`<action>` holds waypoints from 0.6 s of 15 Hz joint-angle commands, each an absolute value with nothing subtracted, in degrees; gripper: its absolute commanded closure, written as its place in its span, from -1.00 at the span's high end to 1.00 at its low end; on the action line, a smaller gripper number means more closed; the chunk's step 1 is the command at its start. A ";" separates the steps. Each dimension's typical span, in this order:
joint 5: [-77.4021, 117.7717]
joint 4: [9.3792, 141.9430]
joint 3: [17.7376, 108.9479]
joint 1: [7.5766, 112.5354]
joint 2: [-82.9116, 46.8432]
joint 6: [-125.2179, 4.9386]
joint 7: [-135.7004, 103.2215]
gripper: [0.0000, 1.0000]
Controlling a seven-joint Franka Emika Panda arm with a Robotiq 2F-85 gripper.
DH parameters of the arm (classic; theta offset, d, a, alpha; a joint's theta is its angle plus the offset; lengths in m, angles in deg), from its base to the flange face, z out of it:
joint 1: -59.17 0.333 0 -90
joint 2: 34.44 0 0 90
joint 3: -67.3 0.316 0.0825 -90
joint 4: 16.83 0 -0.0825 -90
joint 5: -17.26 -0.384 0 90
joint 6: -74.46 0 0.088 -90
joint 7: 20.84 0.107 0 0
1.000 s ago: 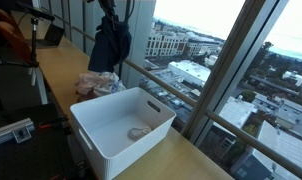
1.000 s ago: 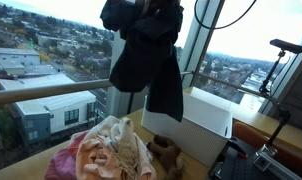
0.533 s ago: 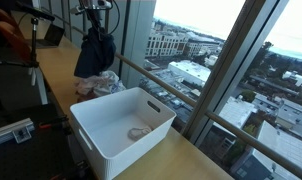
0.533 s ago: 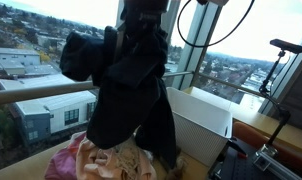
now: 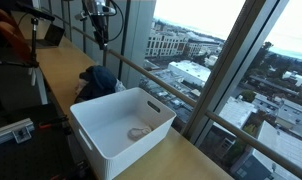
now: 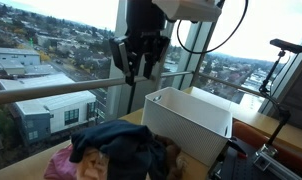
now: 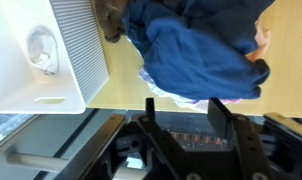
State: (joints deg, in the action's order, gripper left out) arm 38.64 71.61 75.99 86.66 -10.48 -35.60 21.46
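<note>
1. The dark blue crumpled cloth garment covers most of the pink and cream pile of clothes; only its edges show.
2. The small pale object inside the white ribbed plastic bin is too small to identify.
3. In the wrist view, the top and left edges cut off the bin.

There is one dark blue cloth garment on the one pale wooden surface. Under it is one heap of pink and cream fabric; how many pieces make it up cannot be told. There is one white rectangular plastic bin, with one small pale rounded item inside. One brown furry lump shows beside the bin. One pincer has two fingers.
</note>
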 commanded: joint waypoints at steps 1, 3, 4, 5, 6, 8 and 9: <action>36.63 78.58 74.20 81.46 -17.25 -36.88 19.42 0.78; 35.80 82.12 73.14 77.67 -20.38 -38.42 17.76 0.99; 35.11 83.67 72.55 75.54 -21.73 -39.18 16.38 1.00; 34.47 85.24 71.85 73.47 -23.03 -40.43 14.78 1.00; 33.36 86.74 71.12 71.27 -24.26 -41.91 12.65 1.00; 30.83 89.27 69.26 67.01 -25.52 -45.09 7.94 1.00; 29.39 90.54 68.22 64.94 -25.71 -46.90 5.18 1.00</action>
State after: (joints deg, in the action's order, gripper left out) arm 33.40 85.20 70.30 69.67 -22.64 -41.91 11.68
